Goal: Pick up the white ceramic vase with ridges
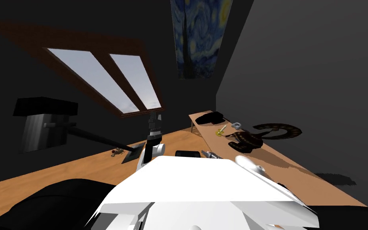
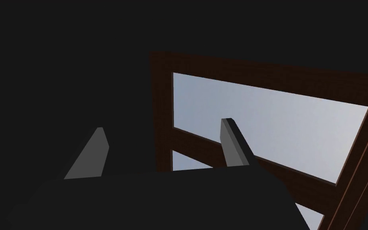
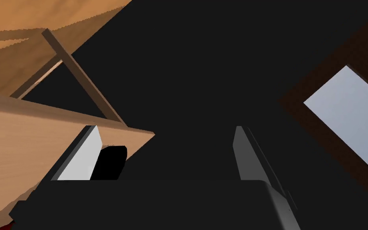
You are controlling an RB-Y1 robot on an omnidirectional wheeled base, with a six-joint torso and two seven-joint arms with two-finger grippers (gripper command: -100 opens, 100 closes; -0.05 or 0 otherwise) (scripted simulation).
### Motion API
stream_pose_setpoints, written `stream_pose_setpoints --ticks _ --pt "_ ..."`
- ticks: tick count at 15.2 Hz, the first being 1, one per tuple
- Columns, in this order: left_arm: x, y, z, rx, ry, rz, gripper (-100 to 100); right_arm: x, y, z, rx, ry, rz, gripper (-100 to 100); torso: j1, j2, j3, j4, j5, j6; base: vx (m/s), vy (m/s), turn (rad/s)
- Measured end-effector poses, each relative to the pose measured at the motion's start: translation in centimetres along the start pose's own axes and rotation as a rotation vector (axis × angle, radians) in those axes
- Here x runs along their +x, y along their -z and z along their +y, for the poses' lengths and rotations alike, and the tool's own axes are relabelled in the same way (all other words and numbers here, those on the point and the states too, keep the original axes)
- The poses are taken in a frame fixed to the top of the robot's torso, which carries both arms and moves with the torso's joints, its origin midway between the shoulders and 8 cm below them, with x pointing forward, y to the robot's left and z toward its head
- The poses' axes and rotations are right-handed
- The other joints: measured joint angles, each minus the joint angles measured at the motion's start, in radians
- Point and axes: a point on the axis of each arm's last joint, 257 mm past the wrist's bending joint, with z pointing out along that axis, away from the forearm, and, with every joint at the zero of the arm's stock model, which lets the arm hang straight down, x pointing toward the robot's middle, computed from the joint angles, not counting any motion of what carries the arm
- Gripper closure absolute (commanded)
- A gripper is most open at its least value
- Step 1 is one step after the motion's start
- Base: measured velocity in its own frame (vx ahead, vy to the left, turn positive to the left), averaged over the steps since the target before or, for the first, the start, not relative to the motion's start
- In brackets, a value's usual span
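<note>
The left gripper [image 2: 163,124], fingers spread and empty, is raised at centre-left. The right gripper [image 3: 166,127], also spread and empty, points along the long wooden table [image 1: 299,175] and looks the nearer arm. The vase [image 1: 236,125], seemingly the small pale thing, sits far along it, ahead-right; its axis is unclear. Dark walls [image 1: 299,60] surround.

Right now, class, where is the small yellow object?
Head view: the small yellow object lies on the long wooden table to my right, between a black block and a dark brown lumpy object.
</note>
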Motion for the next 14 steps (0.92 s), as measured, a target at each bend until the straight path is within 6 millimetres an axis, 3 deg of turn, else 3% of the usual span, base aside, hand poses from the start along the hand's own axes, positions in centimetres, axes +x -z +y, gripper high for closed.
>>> stream_pose_setpoints --ticks 3,6,10,14 --pt "0.0 0.0 0.0 0.000 0.000 0.000 0 3.8 2.1 -3.3 0.083 0.045 0.102 -100 0.000 0.000 0.000 0.000 0.000 0.001 0.025 -0.012 0.206" --pt "0.0 0.0 0.0 0.000 0.000 0.000 0 5.7 3.6 -6.1 0.153 0.080 0.180 -100 0.000 0.000 0.000 0.000 0.000 0.000 0.016 -0.006 0.240" --pt "0.0 0.0 0.0 0.000 0.000 0.000 0 9.6 7.6 -10.6 0.268 0.133 0.316 -100 -0.001 0.000 0.000 0.000 0.000 0.001 0.018 -0.018 0.201" --pt "0.0 0.0 0.0 0.000 0.000 0.000 0 11.9 11.6 -14.0 0.356 0.179 0.419 -100 0.000 0.000 0.000 0.000 0.000 0.000 0.011 -0.012 0.230"
